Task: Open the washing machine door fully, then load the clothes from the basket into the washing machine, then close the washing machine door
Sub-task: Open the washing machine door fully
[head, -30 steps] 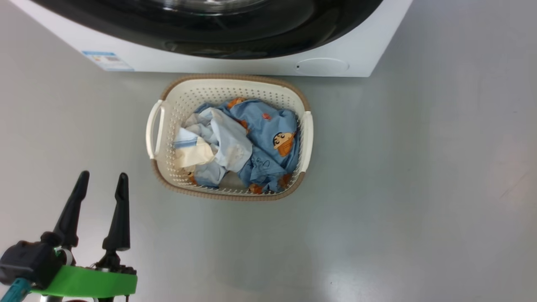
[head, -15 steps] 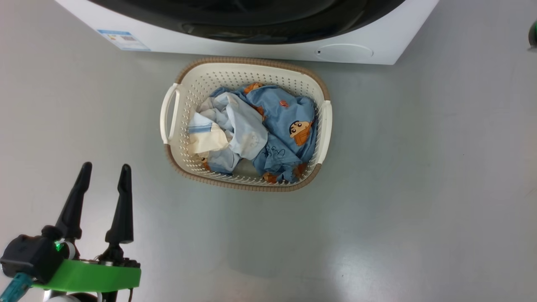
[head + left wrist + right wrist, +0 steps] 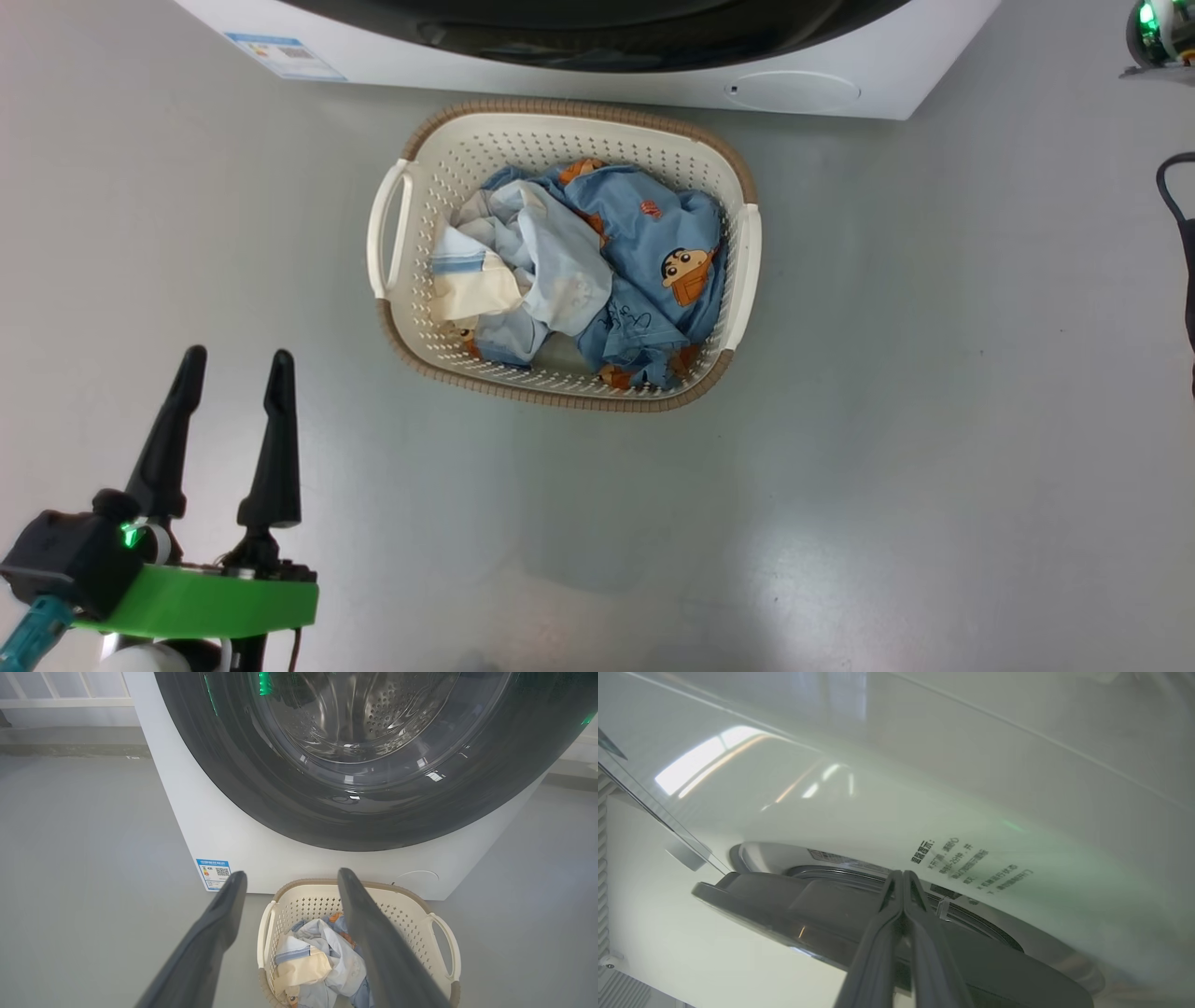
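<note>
The left gripper [image 3: 236, 355] has its fingers spread wide and empty. Ahead and to its right, the basket [image 3: 569, 105] holds the clothes [image 3: 644, 243], just before the washing machine [image 3: 523, 75]. The right gripper [image 3: 901, 873], fingers pressed together, points at the rim of the washing machine door [image 3: 775, 905].

Glossy black washing machine door [image 3: 280, 798]; perforated plastic basket [image 3: 523, 149]; soft cloth clothes [image 3: 635, 243].

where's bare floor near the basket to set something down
Wide bare floor right of the basket, and a broad patch between it and the robot. Left of it, floor is free up to the left gripper. Crowded: the narrow strip between basket and washing machine, and the basket itself, full of clothes.
</note>
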### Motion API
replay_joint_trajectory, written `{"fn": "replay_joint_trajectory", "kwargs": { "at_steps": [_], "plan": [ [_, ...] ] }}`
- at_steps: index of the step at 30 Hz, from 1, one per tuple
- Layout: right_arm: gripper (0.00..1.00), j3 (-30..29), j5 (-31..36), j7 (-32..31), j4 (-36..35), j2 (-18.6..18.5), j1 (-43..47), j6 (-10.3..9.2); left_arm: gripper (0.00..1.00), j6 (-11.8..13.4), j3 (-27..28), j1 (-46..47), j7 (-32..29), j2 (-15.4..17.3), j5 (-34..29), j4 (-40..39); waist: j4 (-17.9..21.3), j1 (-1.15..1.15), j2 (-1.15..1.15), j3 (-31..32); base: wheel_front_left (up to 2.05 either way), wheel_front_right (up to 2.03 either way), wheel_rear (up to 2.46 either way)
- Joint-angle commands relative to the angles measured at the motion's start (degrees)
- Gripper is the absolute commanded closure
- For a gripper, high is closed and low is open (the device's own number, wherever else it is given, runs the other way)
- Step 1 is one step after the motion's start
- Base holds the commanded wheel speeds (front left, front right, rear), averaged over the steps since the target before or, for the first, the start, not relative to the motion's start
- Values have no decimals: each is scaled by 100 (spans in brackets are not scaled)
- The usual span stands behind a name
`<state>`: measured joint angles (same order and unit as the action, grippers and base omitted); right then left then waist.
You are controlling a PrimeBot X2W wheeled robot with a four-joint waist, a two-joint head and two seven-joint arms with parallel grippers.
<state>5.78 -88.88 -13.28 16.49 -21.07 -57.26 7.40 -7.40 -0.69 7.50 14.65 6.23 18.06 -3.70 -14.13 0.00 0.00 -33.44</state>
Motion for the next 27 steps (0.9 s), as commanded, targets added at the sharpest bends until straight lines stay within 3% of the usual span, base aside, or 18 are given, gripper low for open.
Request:
{"fn": "replay_joint_trajectory", "kwargs": {
  "at_steps": [1,27],
  "plan": [
    [100,124,15,-78,-115,93,-102,9,0,-9,215,61,35,113,31,-137,-17,0,0,-21,0,0,0],
    [100,307,-100,-462,305,-50,-568,9,0,-9,136,-139,35,202,59,-61,-198,0,0,-55,0,0,0]
  ]
}}
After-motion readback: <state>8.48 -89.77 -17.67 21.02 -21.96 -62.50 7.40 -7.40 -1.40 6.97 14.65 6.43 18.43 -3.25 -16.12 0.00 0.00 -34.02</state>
